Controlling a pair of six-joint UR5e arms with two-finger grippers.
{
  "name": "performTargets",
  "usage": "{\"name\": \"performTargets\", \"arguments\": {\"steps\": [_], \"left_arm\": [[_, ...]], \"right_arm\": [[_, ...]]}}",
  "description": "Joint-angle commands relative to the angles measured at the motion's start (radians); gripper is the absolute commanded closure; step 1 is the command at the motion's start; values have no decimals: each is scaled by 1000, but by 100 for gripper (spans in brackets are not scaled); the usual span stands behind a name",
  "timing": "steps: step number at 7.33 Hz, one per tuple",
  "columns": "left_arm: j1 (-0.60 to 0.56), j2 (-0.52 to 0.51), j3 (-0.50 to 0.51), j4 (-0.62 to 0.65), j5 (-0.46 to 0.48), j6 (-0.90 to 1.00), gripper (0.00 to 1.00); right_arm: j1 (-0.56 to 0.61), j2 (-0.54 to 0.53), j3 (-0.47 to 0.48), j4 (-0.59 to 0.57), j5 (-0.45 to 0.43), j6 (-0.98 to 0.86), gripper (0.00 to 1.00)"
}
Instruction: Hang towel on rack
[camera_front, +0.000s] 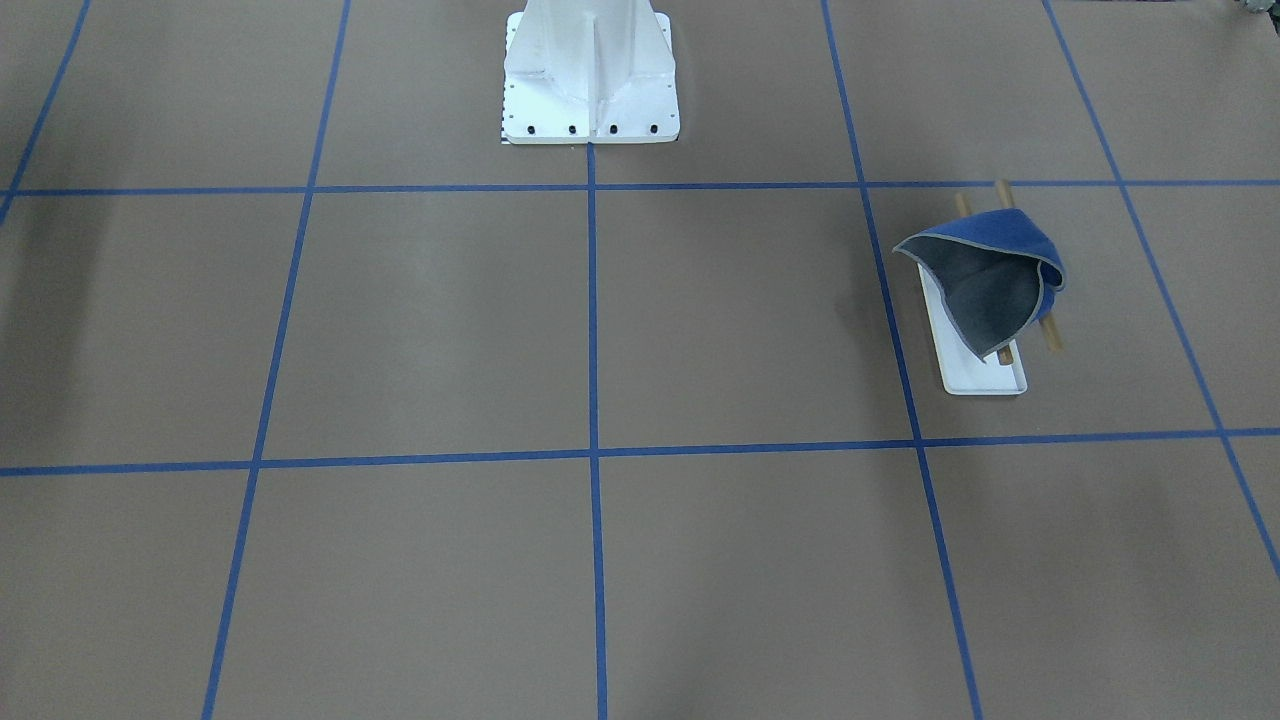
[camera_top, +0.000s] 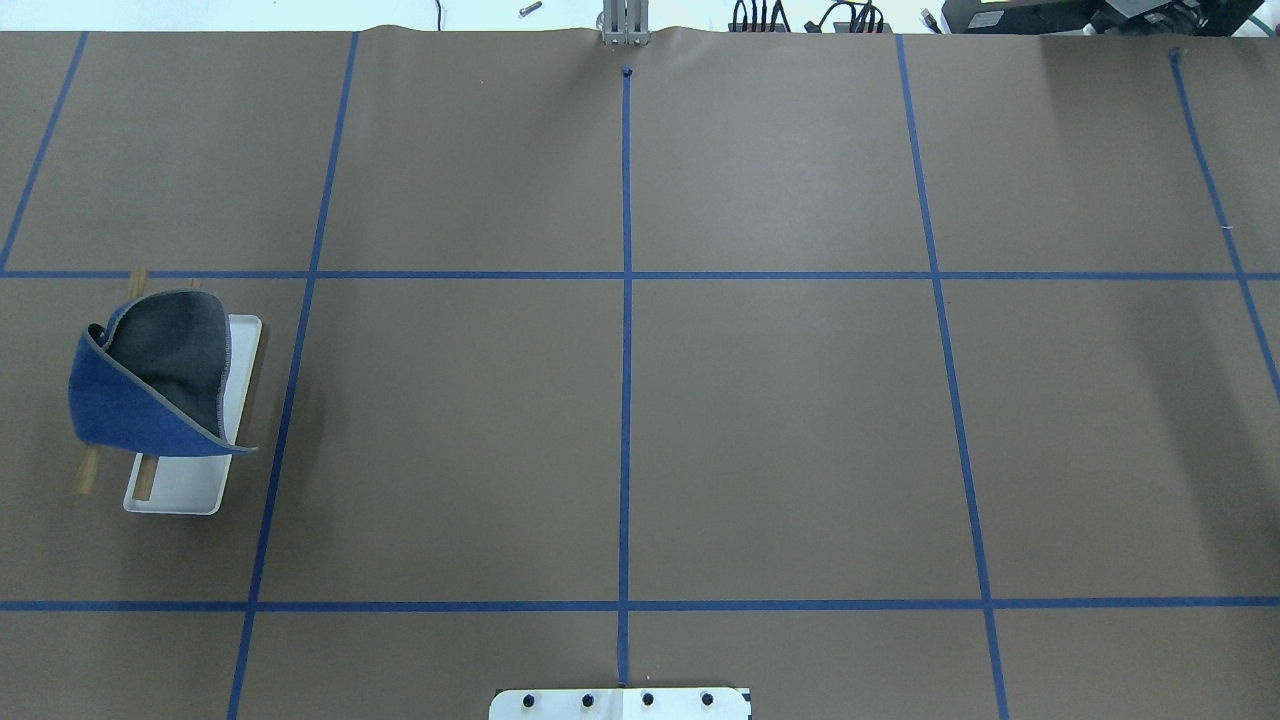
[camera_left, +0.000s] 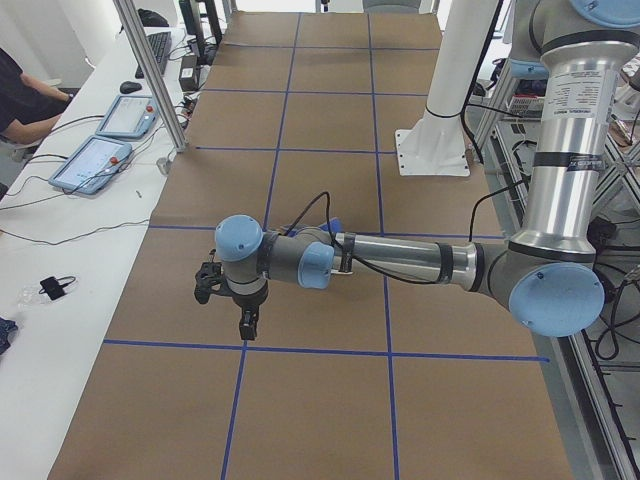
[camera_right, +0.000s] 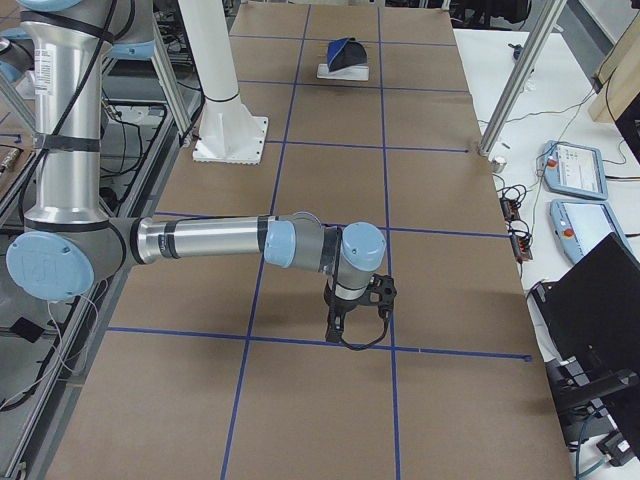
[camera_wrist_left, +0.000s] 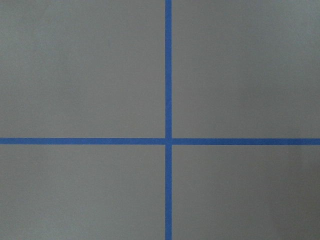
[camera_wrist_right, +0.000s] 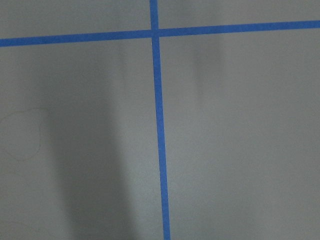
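Observation:
The towel (camera_front: 990, 275) lies draped over the two wooden rods (camera_front: 1050, 335) of the rack, blue side out, with its grey side showing in a fold. The rack's white tray base (camera_front: 985, 375) stands on the table on the robot's left. The towel (camera_top: 150, 390) and the tray base (camera_top: 180, 490) also show at the left of the overhead view, and the towel shows far off in the exterior right view (camera_right: 347, 52). My left gripper (camera_left: 245, 325) and my right gripper (camera_right: 345, 325) hang over bare table, far from the rack. They show only in side views, so I cannot tell if they are open.
The large white bolted pedestal (camera_front: 590, 70) stands at the robot's side of the table. Blue tape lines (camera_top: 626, 400) grid the brown surface. A side bench with tablets (camera_left: 100, 160) and a seated person (camera_left: 20, 100) runs along the far edge.

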Motion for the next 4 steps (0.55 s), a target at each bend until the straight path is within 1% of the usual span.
{"name": "performTargets", "arguments": {"steps": [1,4], "left_arm": [[-1,0,4,-2,4,0,1],[-1,-1,4,-2,5,0,1]], "right_arm": [[6,1,-5,1,3,0,0],[7,3,-8,1,7,0,0]]}}
